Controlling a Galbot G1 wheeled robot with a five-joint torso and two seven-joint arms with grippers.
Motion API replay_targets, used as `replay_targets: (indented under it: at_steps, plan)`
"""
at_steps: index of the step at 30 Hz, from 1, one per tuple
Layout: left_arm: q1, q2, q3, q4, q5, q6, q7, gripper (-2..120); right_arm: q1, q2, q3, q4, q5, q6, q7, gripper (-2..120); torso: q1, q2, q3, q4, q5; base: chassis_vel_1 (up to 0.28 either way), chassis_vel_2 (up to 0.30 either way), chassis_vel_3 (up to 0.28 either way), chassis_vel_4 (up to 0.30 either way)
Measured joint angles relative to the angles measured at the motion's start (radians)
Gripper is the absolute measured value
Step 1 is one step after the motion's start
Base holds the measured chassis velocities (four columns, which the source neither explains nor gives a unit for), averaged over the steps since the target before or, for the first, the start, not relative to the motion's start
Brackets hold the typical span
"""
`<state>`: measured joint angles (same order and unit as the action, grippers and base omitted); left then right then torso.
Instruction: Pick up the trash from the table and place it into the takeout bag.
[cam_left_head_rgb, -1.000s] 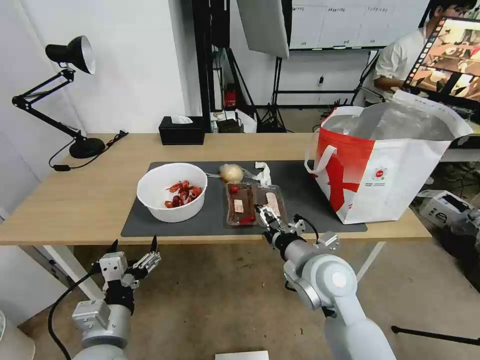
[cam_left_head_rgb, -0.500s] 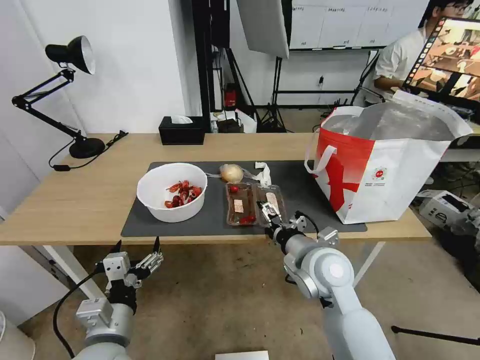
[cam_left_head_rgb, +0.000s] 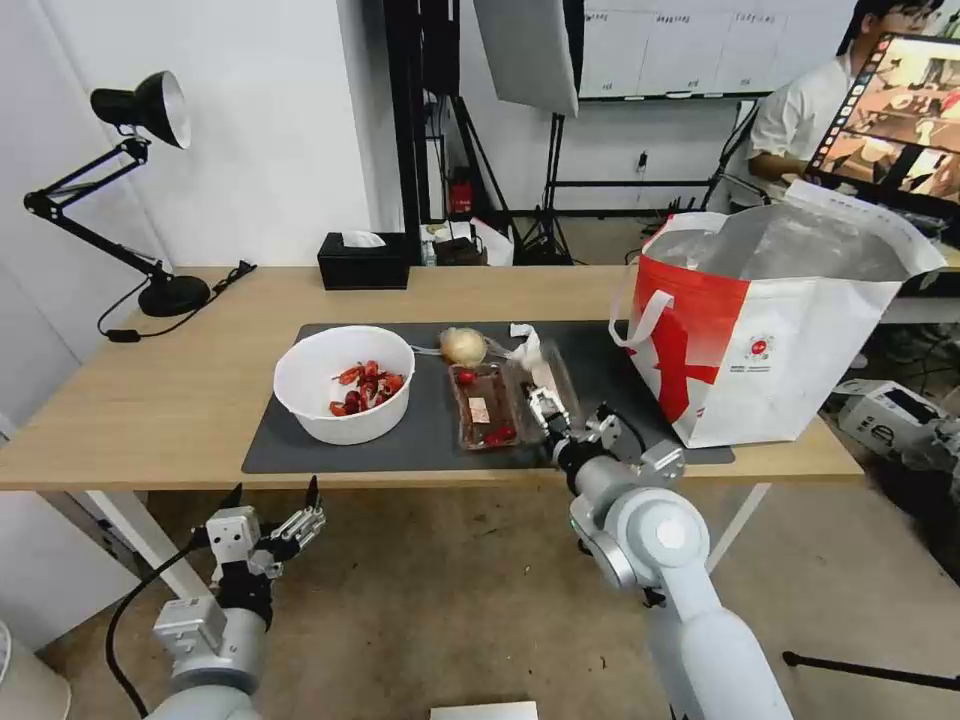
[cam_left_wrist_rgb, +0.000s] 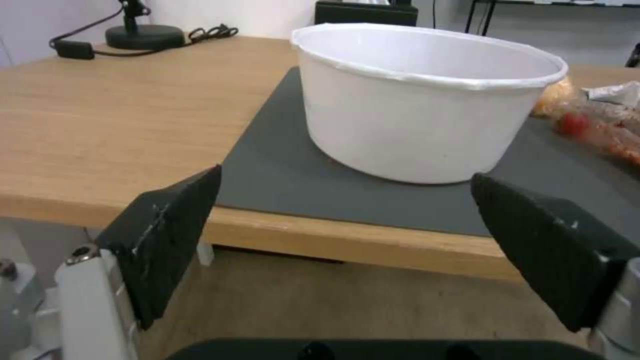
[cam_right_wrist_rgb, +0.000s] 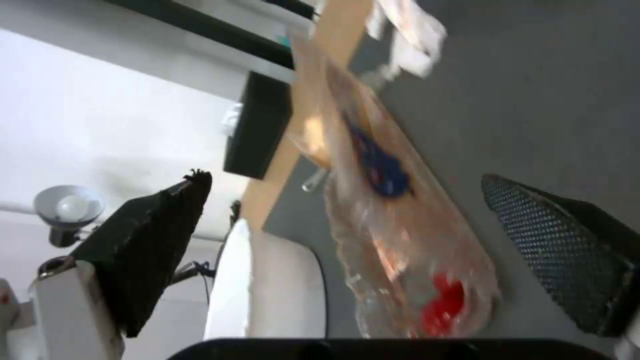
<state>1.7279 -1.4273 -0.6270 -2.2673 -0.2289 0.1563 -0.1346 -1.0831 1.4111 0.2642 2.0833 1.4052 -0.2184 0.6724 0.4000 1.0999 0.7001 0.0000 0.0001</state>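
Jaws first: your left gripper (cam_left_head_rgb: 272, 497) hangs wide open below the front edge of the table (cam_left_head_rgb: 120, 400), holding nothing, with the white bowl (cam_left_head_rgb: 345, 383) on the mat straight ahead of it. Leave that arm parked where it is.

Moving right along the grey mat (cam_left_head_rgb: 290, 445), the bowl holds red shells. Next comes the wrapped yellowish ball (cam_left_head_rgb: 463, 346) near the mat's back edge, and in front of it a clear tray (cam_left_head_rgb: 483, 407) lying flat with red scraps inside. A crumpled white wrapper (cam_left_head_rgb: 527, 345) sits just beyond the tray's clear hinged lid, which is tilted, its right side raised off the mat.

Your right gripper (cam_left_head_rgb: 546, 407) is at that raised side. In the right wrist view the lid (cam_right_wrist_rgb: 393, 220) stands on edge between the two black fingers (cam_right_wrist_rgb: 560, 250), which are spread with gaps either side, so the jaws look open and not yet clamped. I judge you are partway into swinging the lid over to close the box. Then close gently on the rim: thin plastic like this will probably flex and may slip or spill its scraps. Get a firm hold before lifting.

Farthest right, the red-and-white bag (cam_left_head_rgb: 780, 330) stands upright on the table's right end, mouth open, well apart from the tray.
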Motion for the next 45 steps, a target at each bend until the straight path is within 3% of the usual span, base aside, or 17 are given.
replay_targets:
  at_steps: [6, 12, 16, 22, 30, 33, 34, 37, 38, 41, 45]
  plan:
    - [0.0, 0.0, -0.001, 0.001, -0.001, -0.003, -0.001, 100, 0.021, -0.033, -0.004, -0.012, -0.011, -0.025, -0.057, 100, 0.0, 0.0, 0.0, 0.0, 0.0, 0.0, 0.0, 0.0, 0.0]
    - [0.001, 0.001, -0.004, 0.014, -0.002, -0.029, -0.001, 100, 0.089, -0.047, -0.039, -0.085, 0.071, -0.103, -0.099, 100, 0.0, 0.0, 0.0, 0.0, -0.0001, 0.0, 0.0, 0.0, 0.0]
    - [0.003, 0.0, -0.005, 0.019, -0.003, -0.036, 0.0, 100, 0.151, -0.023, -0.073, -0.153, 0.132, -0.184, -0.067, 100, 0.0, 0.0, 0.0, 0.0002, -0.0001, 0.0, 0.0, 0.0, 0.0]
    - [0.003, 0.004, -0.008, 0.021, -0.005, -0.037, 0.001, 100, 0.189, 0.01, -0.091, -0.192, 0.164, -0.191, -0.007, 100, 0.0, 0.0, 0.0, 0.0002, -0.0001, 0.0, 0.0, 0.0, 0.0]
    - [0.001, 0.009, -0.013, 0.019, -0.008, -0.037, 0.001, 100, 0.192, -0.003, -0.097, -0.192, 0.16, -0.187, -0.013, 100, 0.0, 0.0, 0.0, 0.0, -0.0001, 0.0, 0.0, 0.0, 0.0]
    - [-0.004, 0.015, -0.015, 0.02, -0.019, -0.037, 0.001, 100, 0.219, -0.064, -0.135, -0.192, -0.015, -0.155, -0.214, 100, 0.0, 0.0, 0.0, -0.0001, 0.0, 0.0, 0.0, 0.0, 0.0]
    - [-0.004, 0.015, -0.015, 0.02, -0.019, -0.037, 0.001, 100, 0.219, -0.064, -0.135, -0.192, -0.015, -0.155, -0.214, 100, 0.0, 0.0, 0.0, -0.0001, 0.0, 0.0, 0.0, 0.0, 0.0]
    - [-0.011, 0.02, -0.017, 0.019, -0.028, -0.038, 0.0, 100, 0.313, -0.147, -0.235, -0.242, -0.307, -0.063, -0.433, 100, 0.0, 0.0, 0.0, -0.0003, 0.0001, 0.0, 0.0, 0.0, 0.0]
    - [-0.011, 0.02, -0.017, 0.019, -0.028, -0.038, 0.0, 100, 0.313, -0.147, -0.235, -0.242, -0.307, -0.063, -0.433, 100, 0.0, 0.0, 0.0, -0.0003, 0.0001, 0.0, 0.0, 0.0, 0.0]
    - [-0.012, 0.021, -0.023, 0.016, -0.032, -0.038, -0.001, 100, 0.488, -0.221, -0.374, -0.387, -0.651, 0.068, -0.586, 100, 0.0, 0.0, 0.0, 0.0003, -0.0002, 0.0, 0.0, 0.0, 0.0]
    - [-0.01, 0.021, -0.026, 0.017, -0.033, -0.038, -0.001, 100, 0.596, -0.242, -0.431, -0.49, -0.709, 0.045, -0.643, 100, 0.0, 0.0, 0.0, -0.0001, 0.0, 0.0, 0.0, 0.0, 0.0]
